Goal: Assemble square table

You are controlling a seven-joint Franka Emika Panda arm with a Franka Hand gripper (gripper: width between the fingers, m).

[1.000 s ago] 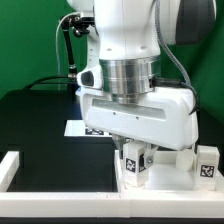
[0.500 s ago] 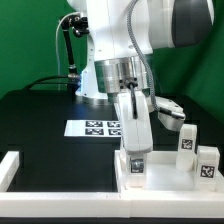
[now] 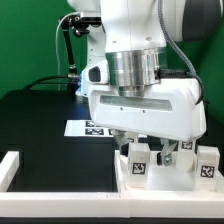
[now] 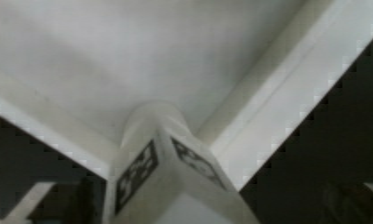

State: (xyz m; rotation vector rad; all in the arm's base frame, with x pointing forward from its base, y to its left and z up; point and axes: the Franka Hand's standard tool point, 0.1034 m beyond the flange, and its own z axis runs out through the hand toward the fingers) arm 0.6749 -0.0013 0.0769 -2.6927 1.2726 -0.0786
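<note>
Your gripper [image 3: 140, 150] sits right over a tagged leg [image 3: 139, 161] on the square panel [image 3: 160, 177]; its jaws are opening.

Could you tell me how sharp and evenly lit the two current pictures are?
Exterior view: evenly lit and fairly sharp, with no strong glare on the gripper or the marker board. Wrist view: soft and out of focus, the close leg blurred, its tags smeared, with dark corners around the pale tabletop panel.

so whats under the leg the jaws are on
The leg stands upright on the square table panel, near a raised corner edge. Any hole beneath is hidden by the leg itself, and the gripper blocks only its top in the exterior view.
</note>
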